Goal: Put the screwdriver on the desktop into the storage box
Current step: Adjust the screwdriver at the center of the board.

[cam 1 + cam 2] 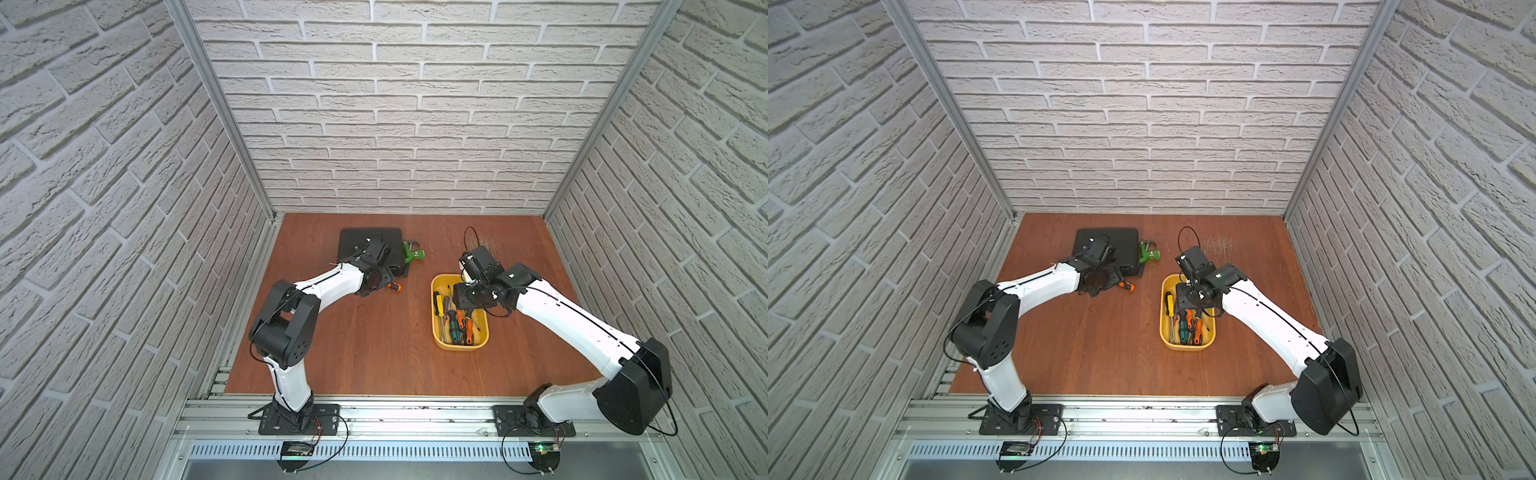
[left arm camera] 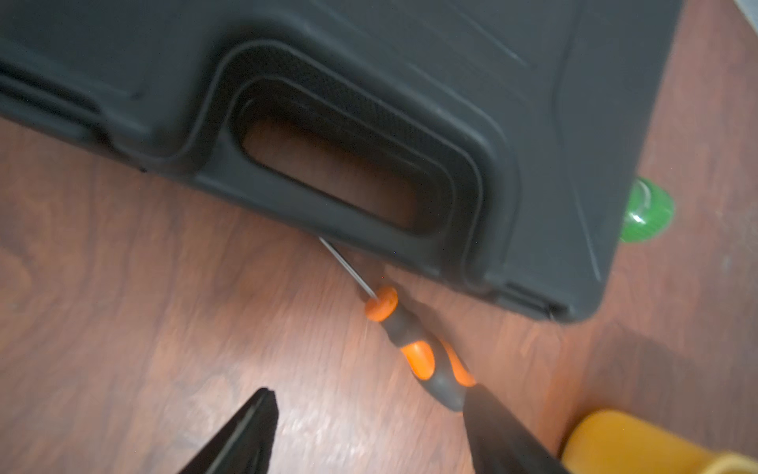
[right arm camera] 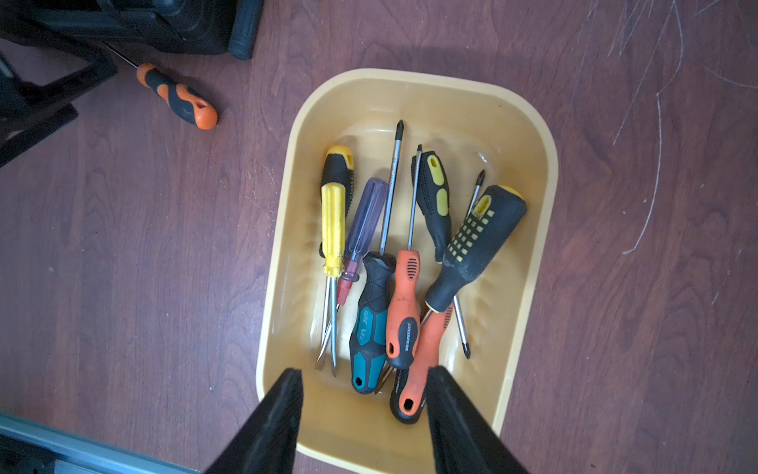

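An orange-and-grey screwdriver (image 1: pixel 394 286) (image 3: pixel 176 96) lies on the reddish-brown desktop (image 1: pixel 353 340), its thin shaft pointing at the black tool case. My left gripper (image 2: pixel 367 394) hangs open just above it. In the left wrist view the handle (image 2: pixel 414 349) ends at one fingertip (image 2: pixel 476 406), and only bare wood shows between the two fingers. The yellow storage box (image 1: pixel 460 348) (image 3: pixel 410 94) holds several screwdrivers (image 3: pixel 404 303). My right gripper (image 3: pixel 365 371) is open over the box's near end, with nothing held.
The black tool case (image 1: pixel 370 245) (image 2: pixel 410 82) lies flat at the back left, right behind the screwdriver. A green-handled tool (image 1: pixel 413 253) sits beside its right edge. A pale scuffed patch (image 1: pixel 494 241) marks the wood behind the box. Brick-pattern walls enclose three sides.
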Robot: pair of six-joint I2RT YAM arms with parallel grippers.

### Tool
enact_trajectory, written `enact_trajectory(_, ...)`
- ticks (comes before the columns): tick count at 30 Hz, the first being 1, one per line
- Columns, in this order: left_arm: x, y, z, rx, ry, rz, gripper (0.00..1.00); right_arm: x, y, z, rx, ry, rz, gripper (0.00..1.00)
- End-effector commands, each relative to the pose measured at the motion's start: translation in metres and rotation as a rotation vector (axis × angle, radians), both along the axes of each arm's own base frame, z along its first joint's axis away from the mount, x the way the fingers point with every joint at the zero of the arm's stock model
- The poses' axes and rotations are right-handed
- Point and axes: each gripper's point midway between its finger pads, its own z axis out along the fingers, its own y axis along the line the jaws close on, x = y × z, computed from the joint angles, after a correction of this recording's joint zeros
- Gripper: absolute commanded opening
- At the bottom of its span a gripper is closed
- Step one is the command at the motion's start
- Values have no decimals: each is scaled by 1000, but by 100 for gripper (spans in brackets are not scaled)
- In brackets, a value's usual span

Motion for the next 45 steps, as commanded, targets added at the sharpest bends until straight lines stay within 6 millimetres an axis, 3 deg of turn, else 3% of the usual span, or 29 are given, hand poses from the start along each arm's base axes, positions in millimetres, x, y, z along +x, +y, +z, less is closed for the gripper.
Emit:
enact_trajectory(1, -1, -6, -4, 20, 36, 38, 75, -1, 0, 8, 22, -41, -7, 52)
enact_trajectory(14, 2, -29, -29, 22, 101, 46, 73, -1, 2, 12, 35, -54, 6, 49)
enact_trajectory(24, 16, -38, -27, 33, 88, 57, 75, -1, 6, 9, 51, -43, 10, 48)
enact_trajectory(31, 3, -37, -42, 66, 160, 61, 73, -1, 4, 15, 47, -59, 12, 48)
enact_trajectory(34, -11, -37, -43, 55, 180, 45, 70, -1, 3, 17, 42, -61, 13, 48)
enact_trajectory(40, -49, -27, -22, 59, 169, 17, 63, -2, -1, 22, 31, -77, 12, 48)
enact_trajectory(45, -45, -20, -1, 81, 113, 29, 67, 0, 1, 23, 37, -79, 13, 48)
